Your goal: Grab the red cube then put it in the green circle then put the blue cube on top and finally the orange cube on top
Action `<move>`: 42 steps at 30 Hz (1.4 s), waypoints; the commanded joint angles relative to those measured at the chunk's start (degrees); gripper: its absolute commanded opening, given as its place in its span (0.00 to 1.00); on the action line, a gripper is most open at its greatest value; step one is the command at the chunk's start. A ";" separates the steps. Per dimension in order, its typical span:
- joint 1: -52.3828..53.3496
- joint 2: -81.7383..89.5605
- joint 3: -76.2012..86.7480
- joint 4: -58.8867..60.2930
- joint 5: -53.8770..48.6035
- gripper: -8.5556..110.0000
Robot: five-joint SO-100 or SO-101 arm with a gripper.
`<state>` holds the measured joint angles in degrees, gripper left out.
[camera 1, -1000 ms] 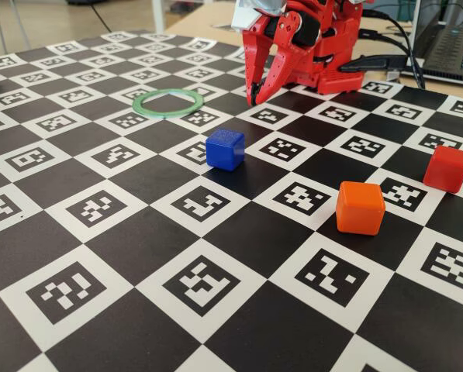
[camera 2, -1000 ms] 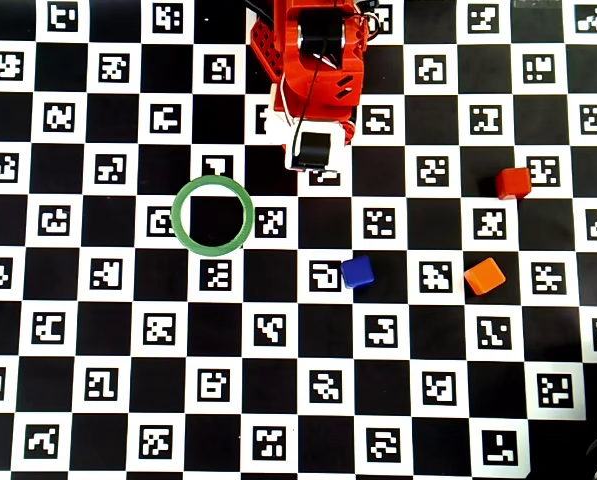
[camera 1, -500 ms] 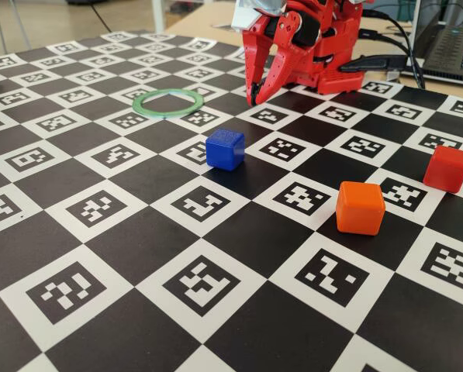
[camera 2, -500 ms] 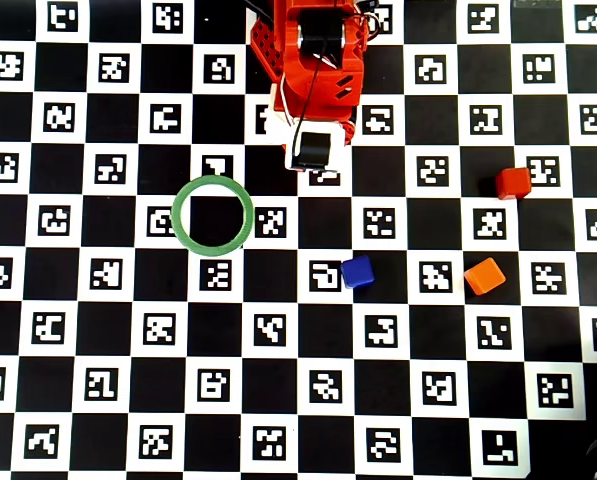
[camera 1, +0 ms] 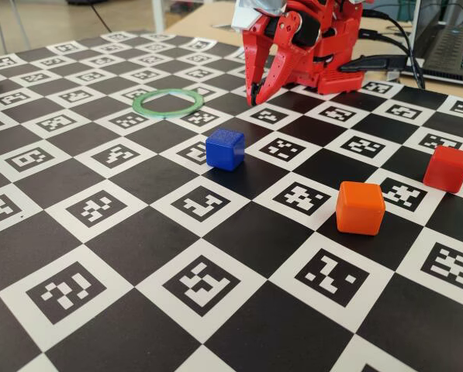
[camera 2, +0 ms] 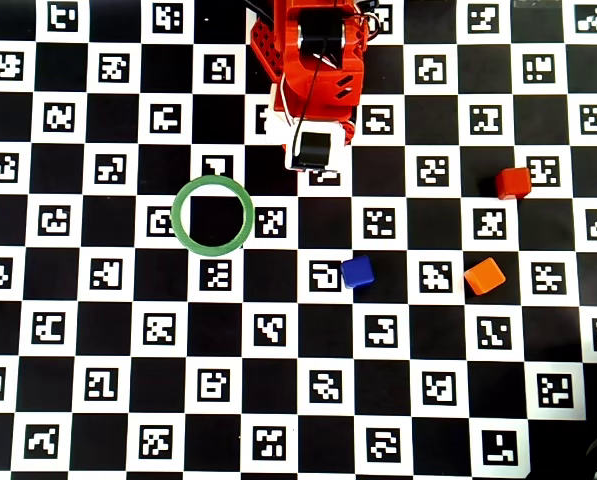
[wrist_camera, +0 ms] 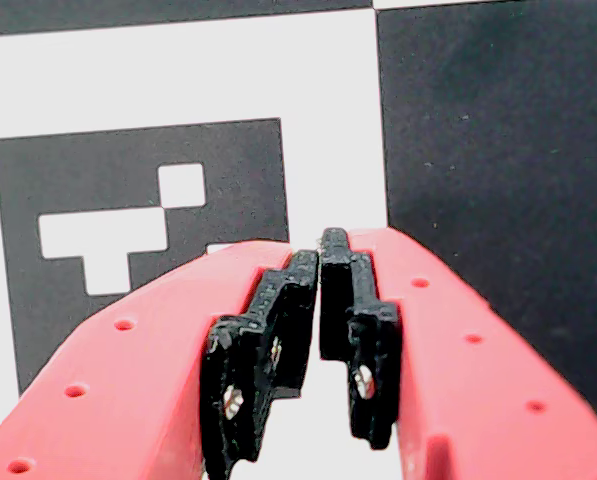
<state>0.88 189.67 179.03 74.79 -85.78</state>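
The red cube (camera 1: 448, 168) sits on the mat at the far right of the fixed view, also seen in the overhead view (camera 2: 513, 183). The orange cube (camera 1: 361, 207) stands nearer the camera, and the blue cube (camera 1: 226, 149) stands mid-mat. The green circle (camera 1: 136, 104) lies flat and empty at the back left, seen too in the overhead view (camera 2: 175, 216). My red gripper (camera 1: 252, 101) points down beside the ring, far from all three cubes. In the wrist view its black pads (wrist_camera: 278, 320) meet, the gripper (wrist_camera: 321, 245) shut on nothing over a marker square.
A black-and-white checkered marker mat (camera 1: 138, 232) covers the table. The arm's red base (camera 2: 318, 60) stands at the mat's back edge. A laptop (camera 1: 456, 54) and cables (camera 1: 386, 46) lie behind the mat at the back right.
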 commanded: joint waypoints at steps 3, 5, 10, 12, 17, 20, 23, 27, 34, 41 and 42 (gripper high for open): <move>-0.26 2.81 2.55 3.69 -0.44 0.02; -0.26 2.81 2.55 3.69 -0.35 0.02; 0.70 2.81 2.55 3.69 0.00 0.02; 0.79 2.81 2.55 3.69 0.00 0.02; -0.26 2.46 -2.29 2.99 4.31 0.02; -0.62 -2.20 -12.83 0.44 12.57 0.02; -1.67 -11.78 -26.89 0.79 23.99 0.02; -3.52 -25.93 -47.02 6.24 39.55 0.02; -10.99 -45.53 -75.06 22.76 57.74 0.03; -21.45 -54.40 -89.30 30.76 70.66 0.05; -22.94 -55.20 -90.18 30.76 72.51 0.06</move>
<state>-18.54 136.49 95.89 100.11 -17.93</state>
